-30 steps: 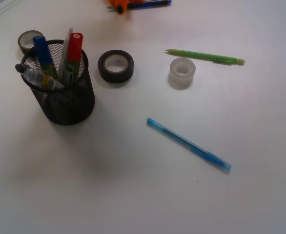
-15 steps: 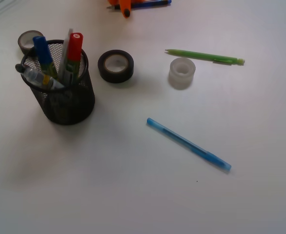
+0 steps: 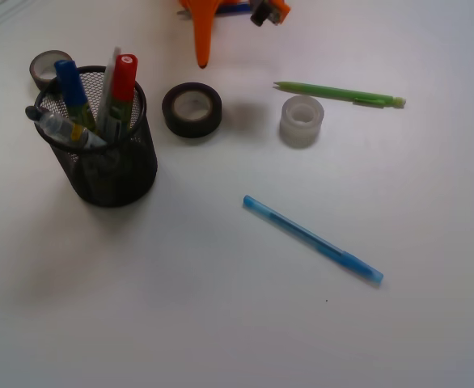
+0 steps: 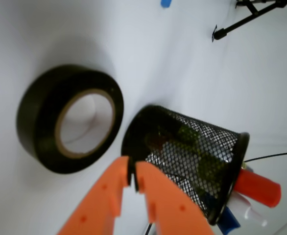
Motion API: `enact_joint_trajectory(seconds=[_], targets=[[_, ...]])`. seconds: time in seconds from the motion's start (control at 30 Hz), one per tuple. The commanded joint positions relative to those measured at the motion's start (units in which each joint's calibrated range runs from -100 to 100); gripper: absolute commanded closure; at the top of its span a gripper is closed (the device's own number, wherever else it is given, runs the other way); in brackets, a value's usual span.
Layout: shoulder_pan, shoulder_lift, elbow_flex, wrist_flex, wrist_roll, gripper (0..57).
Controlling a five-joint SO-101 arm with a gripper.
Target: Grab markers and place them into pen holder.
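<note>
The black mesh pen holder (image 3: 116, 174) stands at the left. Four pens and markers stand in it: blue cap (image 3: 69, 78), red cap (image 3: 124, 73), a grey one, and a black-capped one (image 3: 36, 114) leaning over the left rim. My orange gripper (image 3: 202, 58) reaches in from the top edge, pointing down just behind the black tape roll, right of the holder. In the wrist view its tips (image 4: 132, 172) meet with nothing between them. The pen holder (image 4: 192, 149) lies just beyond them, with the red cap (image 4: 258, 188) and blue cap (image 4: 227, 225) sticking out.
A black tape roll (image 3: 192, 109) (image 4: 67, 120) lies right of the holder, a clear tape roll (image 3: 302, 120) further right. A green mechanical pencil (image 3: 338, 94) lies behind it, a blue pen (image 3: 311, 238) mid-table. Another tape roll (image 3: 43, 65) sits behind the holder.
My gripper has come down from the top edge into the front view, toward the black tape roll. The markers, holder and other items have not moved.
</note>
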Motion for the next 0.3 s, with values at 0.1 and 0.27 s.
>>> enact_joint_trajectory(seconds=[0.1, 0.27], targets=[[0.4, 0.0, 0.1, 1.7, -0.6, 57.0], [0.4, 0.0, 0.1, 1.7, -0.6, 57.0]])
